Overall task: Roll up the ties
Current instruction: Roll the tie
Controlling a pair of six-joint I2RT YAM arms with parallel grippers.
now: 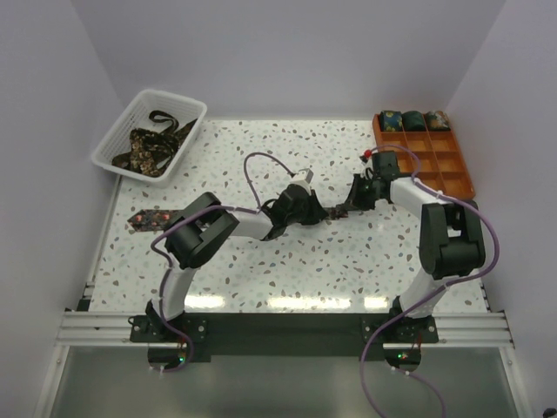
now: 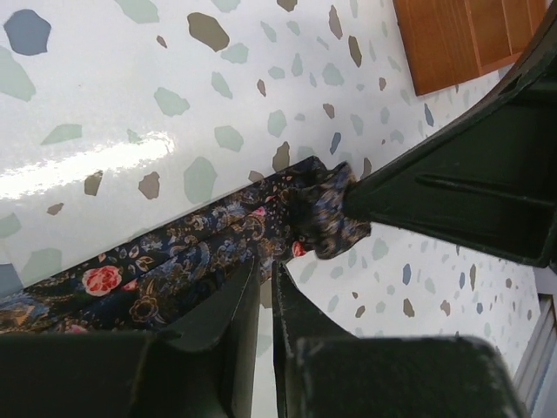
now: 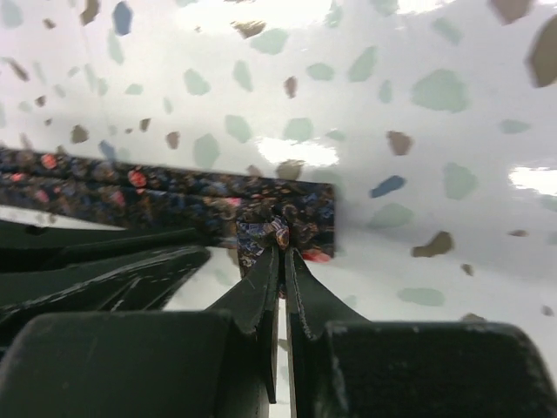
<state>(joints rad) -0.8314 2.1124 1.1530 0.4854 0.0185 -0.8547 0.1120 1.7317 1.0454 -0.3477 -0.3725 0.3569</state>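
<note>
One dark floral tie [image 1: 148, 218] lies stretched across the table from left to right. My left gripper [image 1: 289, 207] is almost shut but empty, with fabric at the fingertips in the left wrist view [image 2: 265, 261]. My right gripper [image 1: 359, 193] is shut on the tie's narrow end, which is bunched into a small fold [image 3: 283, 228]. That fold also shows in the left wrist view [image 2: 324, 218]. Three rolled ties [image 1: 412, 119] sit in the far row of the orange tray [image 1: 439, 161]. Loose ties [image 1: 152, 144] lie in the white basket [image 1: 117, 144].
The basket stands at the far left corner and the orange tray along the far right edge; its corner shows in the left wrist view [image 2: 452, 39]. The two grippers are close together near the table's middle. White walls enclose the table.
</note>
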